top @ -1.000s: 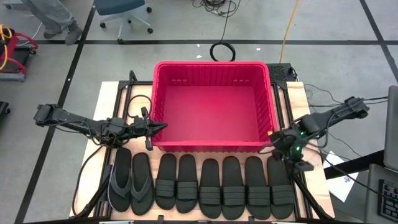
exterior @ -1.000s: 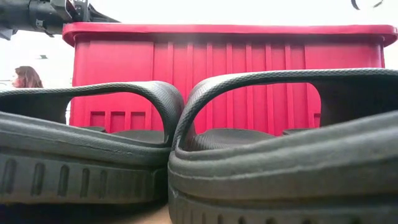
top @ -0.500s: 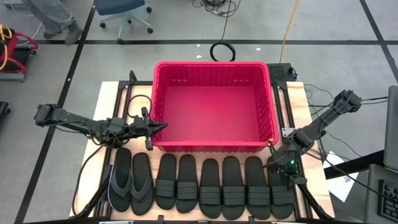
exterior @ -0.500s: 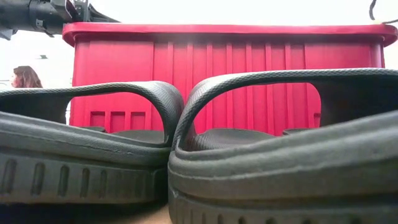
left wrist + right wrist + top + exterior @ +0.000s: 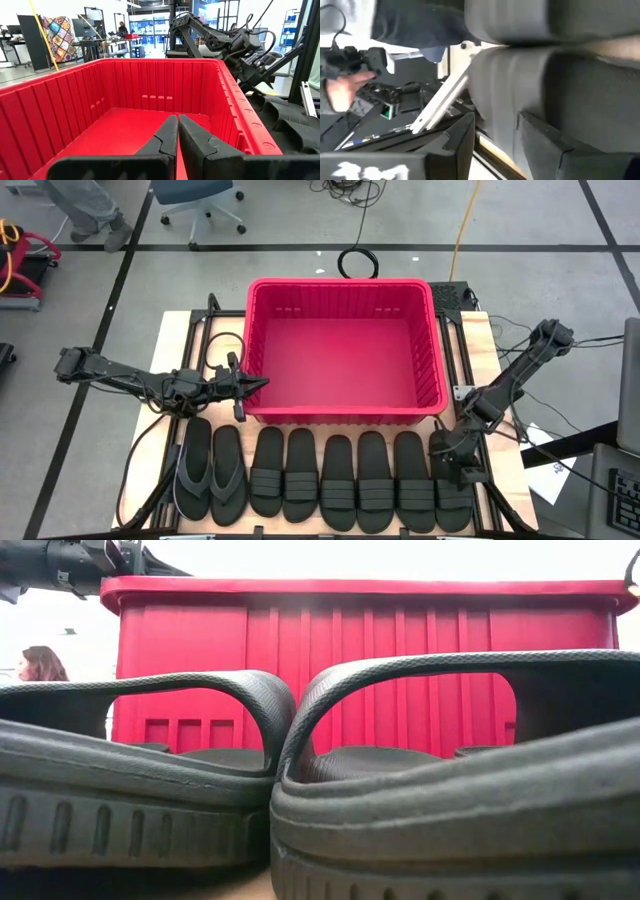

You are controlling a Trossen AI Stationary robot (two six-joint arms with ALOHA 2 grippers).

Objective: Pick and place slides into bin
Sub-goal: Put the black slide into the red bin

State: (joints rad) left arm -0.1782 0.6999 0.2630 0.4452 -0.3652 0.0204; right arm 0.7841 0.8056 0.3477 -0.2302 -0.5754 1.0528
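Note:
Several black slides lie sole-down in a row (image 5: 337,480) along the table's near edge, with a thong pair (image 5: 210,472) at the left end. The red bin (image 5: 345,350) stands behind them, nothing showing inside. My right gripper (image 5: 452,463) hangs open over the rightmost slide (image 5: 452,495). In the right wrist view its fingers (image 5: 462,137) stand at that slide's outer edge (image 5: 520,100); whether they touch it, I cannot tell. My left gripper (image 5: 263,383) waits shut and level at the bin's near left corner, pointing over the rim (image 5: 177,119).
The bin's near wall (image 5: 340,660) rises close behind the slides' heels. Dark frame rails (image 5: 470,340) run beside the bin on both sides. Beyond the table's right edge a person's hand (image 5: 340,92) holds a device. A chair (image 5: 200,200) and cables lie on the floor behind.
My right gripper has come down from beside the bin's near right corner toward the table's near edge, rolling as it went, and now hangs over the rightmost slide. The slides and the bin have stayed where they were.

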